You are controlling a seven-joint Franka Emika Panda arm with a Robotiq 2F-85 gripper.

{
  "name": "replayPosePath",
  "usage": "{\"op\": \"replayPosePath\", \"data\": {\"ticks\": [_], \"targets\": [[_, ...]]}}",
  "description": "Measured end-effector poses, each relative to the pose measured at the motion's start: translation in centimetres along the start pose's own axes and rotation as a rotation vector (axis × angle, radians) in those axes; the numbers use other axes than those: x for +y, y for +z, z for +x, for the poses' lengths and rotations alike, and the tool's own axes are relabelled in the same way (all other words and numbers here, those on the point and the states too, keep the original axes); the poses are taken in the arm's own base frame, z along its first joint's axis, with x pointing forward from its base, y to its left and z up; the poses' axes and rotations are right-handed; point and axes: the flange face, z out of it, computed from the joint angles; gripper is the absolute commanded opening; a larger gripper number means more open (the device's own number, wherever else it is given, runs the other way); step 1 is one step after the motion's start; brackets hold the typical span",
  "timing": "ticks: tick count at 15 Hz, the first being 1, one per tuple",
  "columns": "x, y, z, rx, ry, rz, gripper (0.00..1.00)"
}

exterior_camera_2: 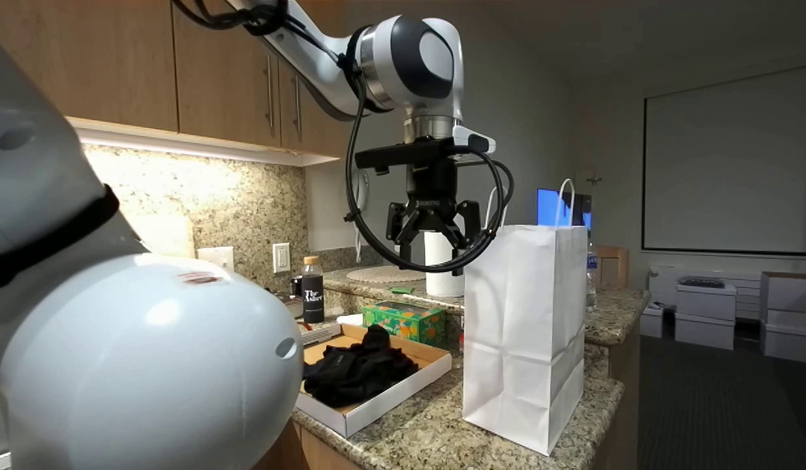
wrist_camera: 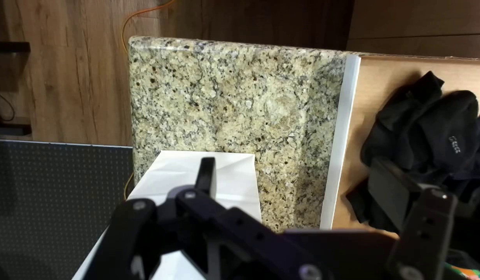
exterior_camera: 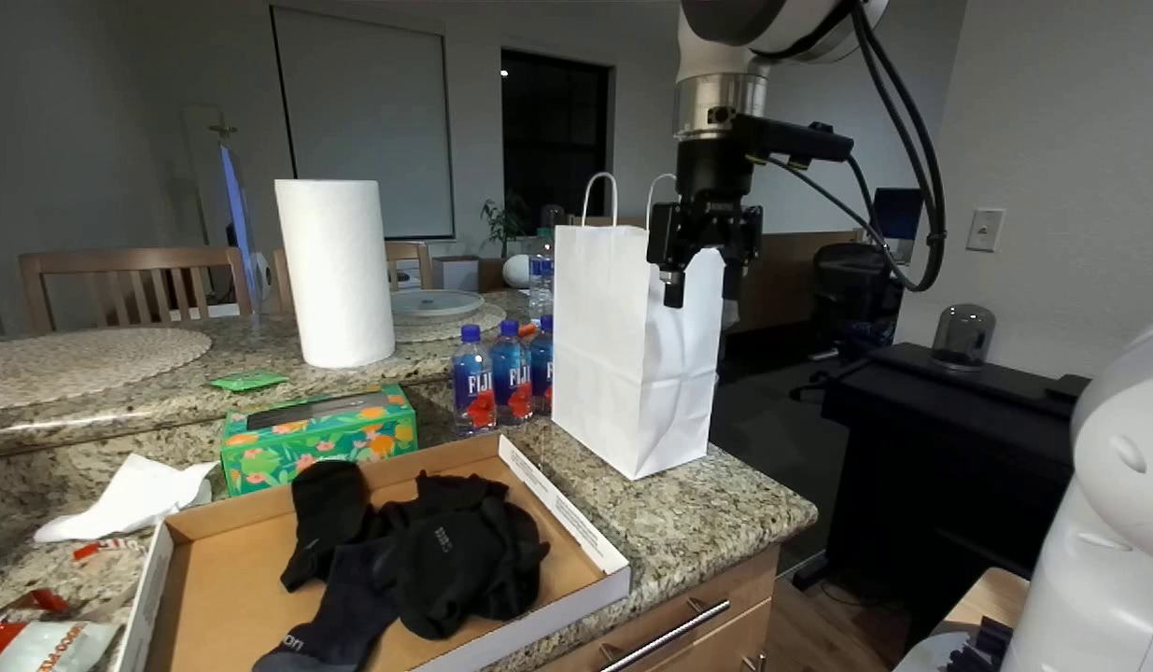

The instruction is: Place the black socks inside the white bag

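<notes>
Black fabric socks (exterior_camera: pixel 464 560) below black two-fingered pincer (exterior_camera: pixel 702 287)

Its jaws stand wide apart. Below it, to one side, socks heap in a shallow white-walled cardboard box (exterior_camera: pixel 221 579); near it, a tall white paper bag (exterior_camera: pixel 599 345) stands upright.

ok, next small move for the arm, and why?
I'd probably ease the jaws sideways over the cardboard tray: they're open and empty, hanging near the white bag, while the black socks lie heaped in the tray.
</notes>
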Motion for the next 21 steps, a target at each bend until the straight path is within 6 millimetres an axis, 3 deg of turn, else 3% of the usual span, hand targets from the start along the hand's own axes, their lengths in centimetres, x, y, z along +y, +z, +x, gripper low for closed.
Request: {"op": "replayPosePath", "data": {"ticks": [5, 8, 14, 17, 21], "targets": [[0.0, 0.0, 0.0, 0.000, -0.001, -0.001, 1.00], [-1.2, 0.0, -0.1, 0.000, -0.026, -0.015, 1.00], [-8.6, 0.4, -1.3, 0.003, -0.169, -0.079, 1.00], [-12.5, 0.1, -1.9, 0.004, -0.225, -0.029, 1.00], [-17.7, -0.1, -0.9, 0.040, -0.268, 0.038, 1.00]]}}
